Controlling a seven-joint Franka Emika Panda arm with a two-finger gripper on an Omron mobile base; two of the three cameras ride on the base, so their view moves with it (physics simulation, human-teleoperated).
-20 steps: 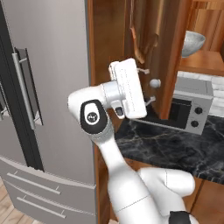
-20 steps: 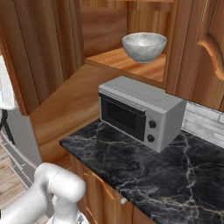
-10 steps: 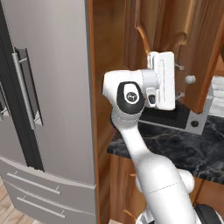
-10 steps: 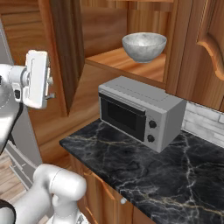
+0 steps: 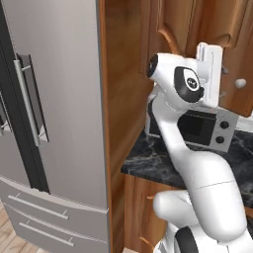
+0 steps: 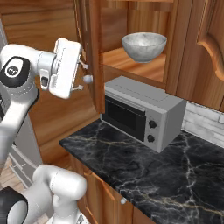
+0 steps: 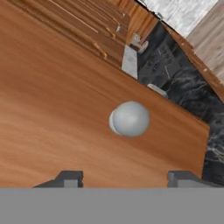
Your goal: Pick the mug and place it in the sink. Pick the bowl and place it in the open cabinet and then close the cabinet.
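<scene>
The light grey bowl (image 6: 144, 46) sits on the shelf inside the brown upper cabinet (image 6: 127, 61). The cabinet's door (image 6: 90, 41) stands partly swung, edge-on in the right base view. My gripper (image 6: 81, 77) is at the outer face of that door, open, with its fingertips (image 7: 70, 177) apart. A round grey knob (image 7: 130, 119) on the door lies just ahead, centred between the jaws, and nothing is gripped. From the left base side, the knob (image 5: 240, 83) shows just right of my hand.
A silver toaster oven (image 6: 142, 111) stands on the black marble counter (image 6: 144, 170) under the cabinet. A tall steel fridge (image 5: 54, 123) is at my left. Lower wooden cabinets (image 6: 105, 192) run under the counter.
My hand has swung right, up against the cabinet door, and the door has turned partway toward the cabinet opening. The jaws have narrowed a little.
</scene>
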